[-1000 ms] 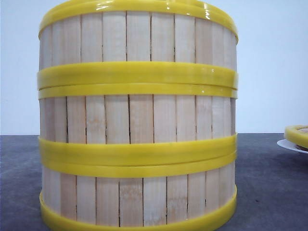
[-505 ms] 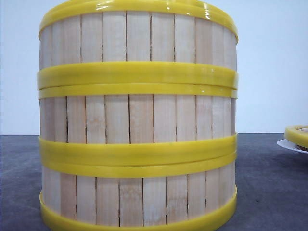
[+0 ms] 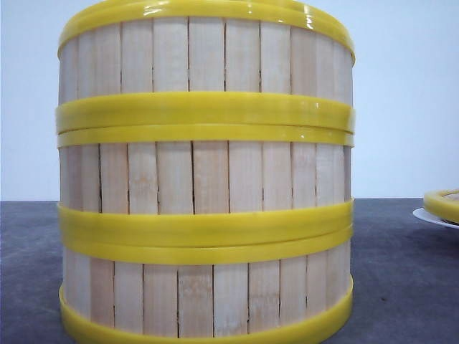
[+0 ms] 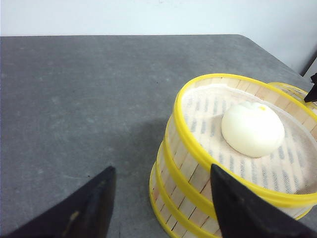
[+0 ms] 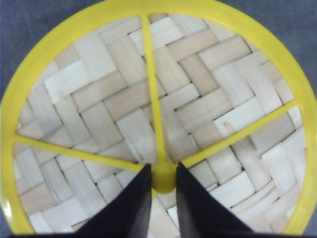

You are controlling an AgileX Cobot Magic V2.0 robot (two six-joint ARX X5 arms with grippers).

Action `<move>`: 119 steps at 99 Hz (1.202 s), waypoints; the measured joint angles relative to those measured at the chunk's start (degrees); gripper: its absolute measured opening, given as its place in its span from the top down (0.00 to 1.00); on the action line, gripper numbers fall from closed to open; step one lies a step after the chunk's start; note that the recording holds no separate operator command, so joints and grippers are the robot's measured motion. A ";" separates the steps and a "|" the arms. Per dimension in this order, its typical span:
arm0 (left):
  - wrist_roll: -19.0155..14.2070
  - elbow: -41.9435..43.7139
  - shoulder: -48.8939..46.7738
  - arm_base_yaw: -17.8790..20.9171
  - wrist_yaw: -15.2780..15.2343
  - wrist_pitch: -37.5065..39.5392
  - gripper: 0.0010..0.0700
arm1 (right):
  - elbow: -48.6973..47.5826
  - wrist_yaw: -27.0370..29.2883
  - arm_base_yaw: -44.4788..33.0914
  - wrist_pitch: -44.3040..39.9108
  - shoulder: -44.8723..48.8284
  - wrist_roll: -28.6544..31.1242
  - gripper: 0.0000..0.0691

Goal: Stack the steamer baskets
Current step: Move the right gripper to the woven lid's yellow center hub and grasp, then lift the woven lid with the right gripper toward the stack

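Nothing has shifted in the front view: three steamer baskets stay stacked on the table. I keep my right gripper pinching the lid by its knob, my left gripper spread beside the stack, bun uncovered. Capping looks next.

Before us, three round slatted wooden steamer baskets with yellow rims stacked one on another on the grey table. In the topmost, on a cloth liner, one white bun. Far right: flat white plate bearing another yellow-rimmed piece.
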 joint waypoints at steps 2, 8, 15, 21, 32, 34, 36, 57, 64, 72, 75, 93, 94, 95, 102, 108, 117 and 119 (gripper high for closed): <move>0.02 0.00 0.00 0.00 0.00 0.00 0.49 | 0.20 -0.09 0.00 -0.37 -0.11 0.00 0.92; 0.00 0.00 0.00 0.00 0.00 0.00 0.49 | 1.11 -0.81 0.11 -1.03 -0.96 0.02 0.92; 0.00 0.00 0.00 0.00 0.00 -0.02 0.49 | 2.93 -2.89 0.31 -1.44 -3.08 0.31 0.92; 0.00 0.00 0.00 0.00 0.00 0.00 0.49 | 5.25 -4.70 0.74 -1.86 -5.42 0.72 0.92; 0.00 0.00 0.00 0.00 0.00 -0.02 0.49 | 10.21 -7.93 3.17 -2.93 -9.05 1.05 0.92; 0.00 0.00 0.00 0.00 0.00 -0.02 0.49 | 10.82 -8.33 3.65 -3.17 -9.38 1.05 0.92; 0.02 0.00 0.00 0.00 0.00 -0.02 0.49 | 11.56 -8.85 4.31 -3.56 -9.73 1.05 0.92; 0.02 0.00 0.00 0.00 0.00 -0.02 0.49 | 19.52 -12.63 14.86 -8.63 -10.62 0.52 0.92; 0.02 0.00 0.00 0.00 0.00 0.00 0.49 | 22.21 -12.94 19.45 -9.90 -10.62 0.13 0.92; 0.02 0.00 0.00 0.00 0.00 0.00 0.49 | 24.85 -13.00 25.00 -10.32 -10.62 -0.24 0.92; 0.02 0.00 0.00 0.00 0.00 0.00 0.49 | 25.68 -12.98 27.08 -10.45 -10.62 -0.28 0.92; 0.02 0.00 0.00 0.00 0.00 -0.02 0.49 | 29.29 -12.98 38.82 -11.10 -9.86 -0.52 0.92; 0.02 0.00 0.00 0.00 0.00 -0.02 0.49 | 29.46 -12.96 39.39 -11.15 -9.73 -0.57 0.92; 0.02 0.00 0.00 0.00 0.00 0.00 0.49 | 29.75 -12.92 40.24 -11.26 -9.51 -0.68 0.92; 0.02 0.00 0.00 0.00 0.00 0.00 0.49 | 31.10 -11.65 43.80 -12.35 -8.28 -1.18 0.92; 0.02 0.00 0.00 0.00 0.00 0.02 0.49 | 32.06 -9.88 46.42 -13.86 -6.97 -1.86 0.92; 0.02 0.00 0.00 0.00 0.00 0.02 0.49 | 33.27 -6.82 49.24 -16.02 -4.72 -2.80 0.92; 0.02 0.00 0.00 0.00 0.00 0.02 0.49 | 33.51 -6.01 49.77 -16.46 -4.26 -3.04 0.92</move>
